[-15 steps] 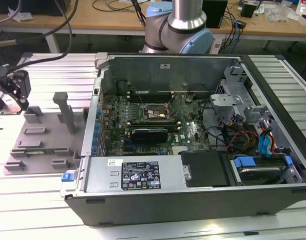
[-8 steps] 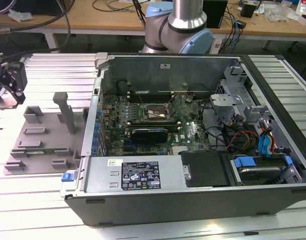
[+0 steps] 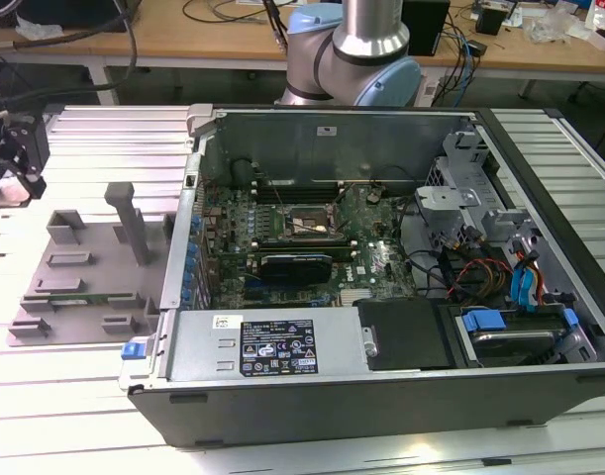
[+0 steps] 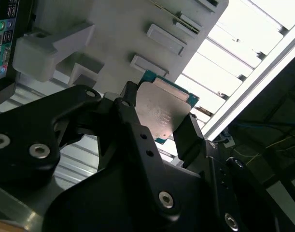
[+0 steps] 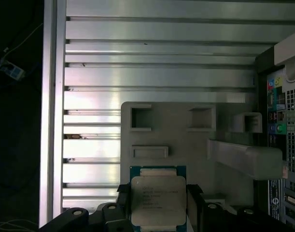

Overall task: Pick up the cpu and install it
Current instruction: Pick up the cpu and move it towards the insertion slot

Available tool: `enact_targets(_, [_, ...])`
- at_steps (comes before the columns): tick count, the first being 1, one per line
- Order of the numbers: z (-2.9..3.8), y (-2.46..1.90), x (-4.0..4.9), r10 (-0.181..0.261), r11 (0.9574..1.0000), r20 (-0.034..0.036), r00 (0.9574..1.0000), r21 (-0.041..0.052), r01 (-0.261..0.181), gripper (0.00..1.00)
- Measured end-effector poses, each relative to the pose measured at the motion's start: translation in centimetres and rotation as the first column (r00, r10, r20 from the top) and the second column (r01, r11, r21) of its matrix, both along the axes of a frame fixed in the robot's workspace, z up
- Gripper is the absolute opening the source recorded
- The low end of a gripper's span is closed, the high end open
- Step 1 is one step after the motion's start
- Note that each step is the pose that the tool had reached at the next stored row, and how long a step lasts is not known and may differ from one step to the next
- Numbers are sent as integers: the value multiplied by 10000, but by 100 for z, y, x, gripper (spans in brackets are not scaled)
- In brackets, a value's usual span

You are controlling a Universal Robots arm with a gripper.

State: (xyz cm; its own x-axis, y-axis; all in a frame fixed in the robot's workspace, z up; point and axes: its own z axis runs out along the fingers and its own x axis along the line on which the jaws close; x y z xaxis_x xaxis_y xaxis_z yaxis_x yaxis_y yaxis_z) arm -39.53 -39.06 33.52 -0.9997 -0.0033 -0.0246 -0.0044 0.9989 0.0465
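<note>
The grey tray point(image 5: 186, 140) lies on the slatted metal table point(image 5: 161, 53), with bare slats running out past its far edge to the table's rail. On the other side, the open computer case point(image 3: 381, 396) stands just beside the tray, a raised post on the tray nearest it. The gripper point(image 5: 158, 193) is clenched on the cpu point(image 5: 158, 205). Its black fingers point(image 5: 194, 198) press two opposite edges (silvery top facing the first wrist view). It holds the chip over the tray, well apart from the socket point(image 3: 304, 220) inside the case.
</note>
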Motion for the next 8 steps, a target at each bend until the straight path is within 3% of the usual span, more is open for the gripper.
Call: enact_targets(8, [165,2,0,0,10000,0,10000,0,0,55])
